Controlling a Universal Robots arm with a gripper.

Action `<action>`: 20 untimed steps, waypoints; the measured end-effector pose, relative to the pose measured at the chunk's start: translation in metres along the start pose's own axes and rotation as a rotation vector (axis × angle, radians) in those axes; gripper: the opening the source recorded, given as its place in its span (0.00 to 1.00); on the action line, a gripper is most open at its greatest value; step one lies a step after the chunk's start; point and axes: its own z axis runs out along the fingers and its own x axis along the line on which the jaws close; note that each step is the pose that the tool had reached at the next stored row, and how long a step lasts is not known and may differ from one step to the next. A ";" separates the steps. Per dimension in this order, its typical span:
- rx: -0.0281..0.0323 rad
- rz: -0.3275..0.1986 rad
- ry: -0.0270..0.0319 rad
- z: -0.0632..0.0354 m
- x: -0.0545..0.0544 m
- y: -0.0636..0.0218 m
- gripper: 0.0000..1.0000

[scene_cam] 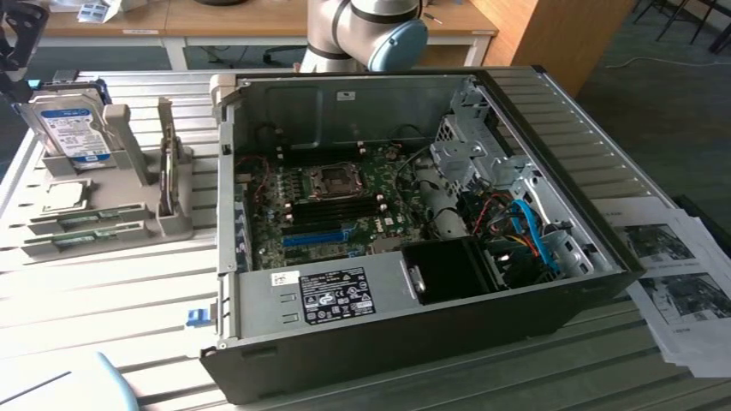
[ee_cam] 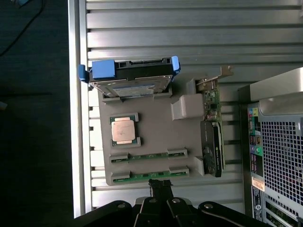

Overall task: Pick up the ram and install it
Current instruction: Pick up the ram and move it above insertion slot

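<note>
1. Two ram sticks (ee_cam: 147, 155) sit in slots of a grey holder (ee_cam: 156, 127) on the desk (ee_cam: 189, 28), beside the open computer (scene_cam: 400, 360).
2. We see the gripper (ee_cam: 160, 185), fingers together, over the nearer stick (ee_cam: 137, 176).

By the count on one slatted bench (scene_cam: 126, 317): two ram sticks (ee_cam: 148, 155), one hard drive (ee_cam: 130, 87), one processor chip (ee_cam: 124, 130) and one expansion card (ee_cam: 212, 118), all on one grey holder (ee_cam: 156, 132); one open computer case (scene_cam: 400, 342) with one motherboard (scene_cam: 331, 205), one black fan (scene_cam: 457, 270) and one labelled power supply (scene_cam: 331, 295); one robot arm (scene_cam: 365, 34); and printed sheets (scene_cam: 674, 274), overlapping too much for a sure tally, at least two showing
</note>
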 end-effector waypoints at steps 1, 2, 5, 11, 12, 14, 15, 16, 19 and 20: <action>0.0000 0.000 0.0000 0.0000 0.000 0.0000 0.09; 0.0000 -0.001 0.0000 0.0000 0.000 0.0000 0.09; -0.0002 -0.009 0.0004 0.0000 0.000 0.0000 0.09; -0.0014 -0.064 0.0029 0.0000 0.000 0.0000 0.09; -0.0017 -0.076 0.0034 0.0001 0.000 0.0000 0.09; -0.0022 -0.102 0.0046 0.0001 0.000 0.0000 0.09; -0.0025 -0.117 0.0052 0.0001 0.000 0.0000 0.09; -0.0029 -0.132 0.0059 0.0001 0.000 0.0000 0.09; -0.0038 -0.176 0.0079 0.0001 0.000 0.0000 0.09; -0.0041 -0.190 0.0085 0.0001 0.000 0.0000 0.09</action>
